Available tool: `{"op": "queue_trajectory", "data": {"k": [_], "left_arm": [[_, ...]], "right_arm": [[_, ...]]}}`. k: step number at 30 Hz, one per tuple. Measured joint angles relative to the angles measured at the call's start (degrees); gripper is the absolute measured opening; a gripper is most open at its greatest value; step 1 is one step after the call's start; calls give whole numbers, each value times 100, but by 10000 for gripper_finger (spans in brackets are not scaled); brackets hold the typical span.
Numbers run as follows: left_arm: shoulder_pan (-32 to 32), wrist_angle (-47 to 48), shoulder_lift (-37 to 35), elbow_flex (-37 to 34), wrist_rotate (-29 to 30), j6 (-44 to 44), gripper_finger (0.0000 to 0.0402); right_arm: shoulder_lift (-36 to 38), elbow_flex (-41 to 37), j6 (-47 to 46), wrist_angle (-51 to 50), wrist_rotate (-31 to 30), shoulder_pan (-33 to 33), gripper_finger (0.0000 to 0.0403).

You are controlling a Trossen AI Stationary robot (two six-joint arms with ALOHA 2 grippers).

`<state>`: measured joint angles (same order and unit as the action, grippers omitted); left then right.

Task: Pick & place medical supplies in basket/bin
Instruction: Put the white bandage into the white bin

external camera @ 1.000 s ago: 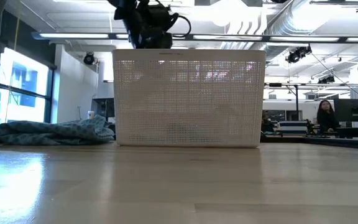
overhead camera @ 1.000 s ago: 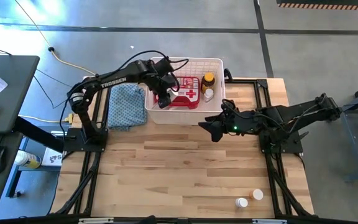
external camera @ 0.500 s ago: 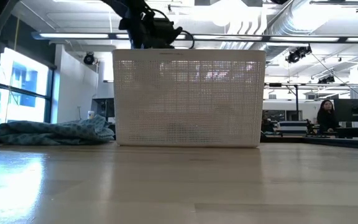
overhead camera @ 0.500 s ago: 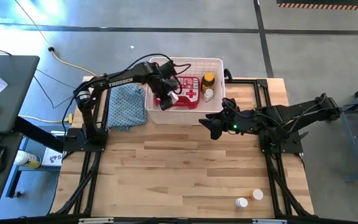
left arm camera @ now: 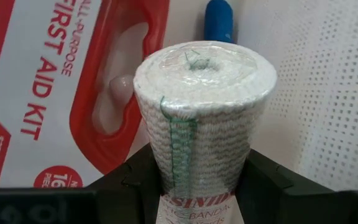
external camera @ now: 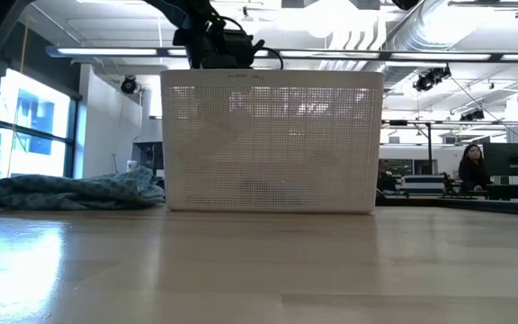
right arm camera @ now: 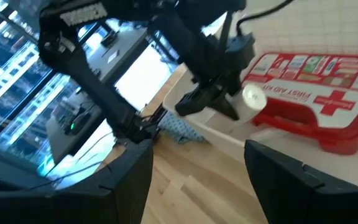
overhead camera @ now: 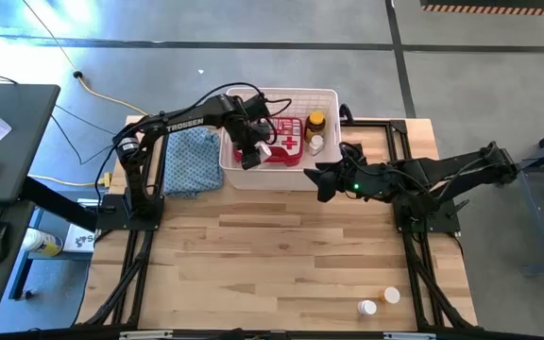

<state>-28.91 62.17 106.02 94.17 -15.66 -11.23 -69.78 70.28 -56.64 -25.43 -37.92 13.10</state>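
Observation:
The white basket stands at the table's far middle. In it lie the red first-aid case, an amber yellow-capped bottle, a small white bottle and a blue tube by the wall. My left gripper hangs inside the basket's left part, just above the case, shut on a white bandage roll. My right gripper hovers open and empty off the basket's near right corner; its wrist view shows the roll in the other gripper. My left gripper pinches the bandage roll's labelled end between its two fingers, one on each side. The fingers point steeply down into the basket. The roll sticks out sideways, crosswise to the fingers, its free end toward the first-aid case, lifted clear.
A blue patterned cloth lies on the table left of the basket. Two small white pill bottles stand near the table's near right edge. The wide wooden middle of the table is bare. A person is far behind.
My left gripper has sunk deeper into the basket with the bandage roll, tipping more steeply downward, and stays shut on it. My right gripper has swung its fingers a little toward the basket without leaving its place.

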Motion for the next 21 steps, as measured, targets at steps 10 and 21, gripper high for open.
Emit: {"op": "queue_trajectory", "data": {"k": [10,21], "left_arm": [[2,-26,0,-1,16,-121,198],[0,-2,24,-14,94,560,241]], "right_arm": [[0,0,-128,-2,-394,0,243],[0,0,-141,-2,164,0,243]]}}
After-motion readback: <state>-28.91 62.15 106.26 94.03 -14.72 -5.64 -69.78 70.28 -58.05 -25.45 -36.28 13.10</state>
